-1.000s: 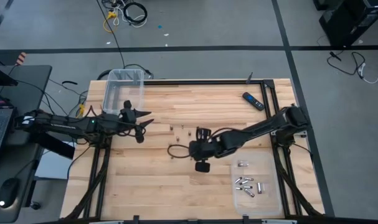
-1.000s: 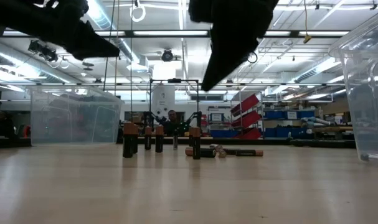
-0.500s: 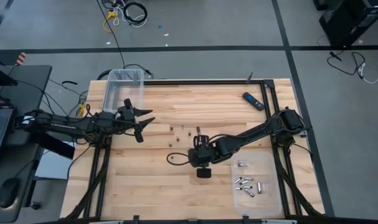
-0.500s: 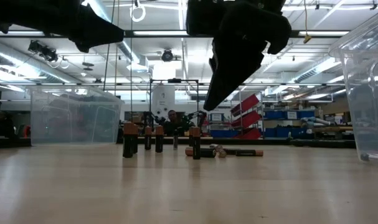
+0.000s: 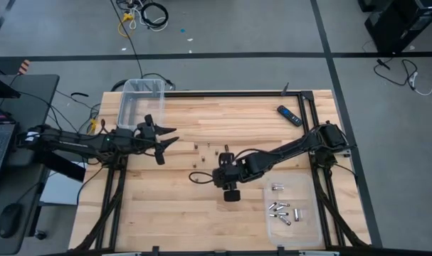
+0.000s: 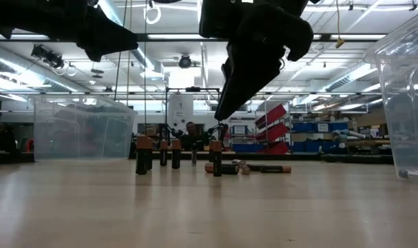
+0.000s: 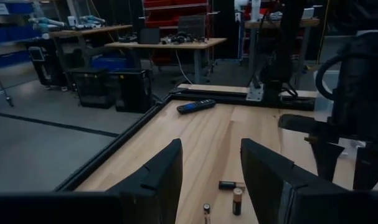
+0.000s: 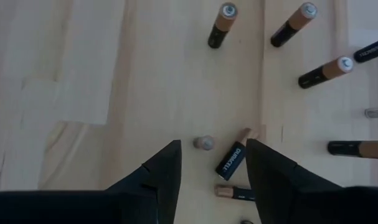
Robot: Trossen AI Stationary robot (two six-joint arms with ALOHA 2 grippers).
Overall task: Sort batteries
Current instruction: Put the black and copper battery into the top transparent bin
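Right pincer [image 8: 210, 165] above batteries [image 8: 231, 160]

Both arms up, both tools open

Left tool [image 5: 167, 136] hangs at the table's left side, fingers [image 7: 157, 177] spread; right arm reaches in low toward the middle, its tool [image 8: 210, 163] pointing down, fingers parted, nothing held.

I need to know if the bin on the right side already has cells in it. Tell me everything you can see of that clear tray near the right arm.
The clear tray is a shallow, see-through plastic container with rounded corners, lying flat on the wooden table at its near right corner, beside the right arm's base. Through it the wood shows. Inside lie several small silvery batteries, loosely scattered, mostly toward its left half; the rest of its floor is bare. No gripper touches it: the right gripper hangs over the table's middle, left of the tray.
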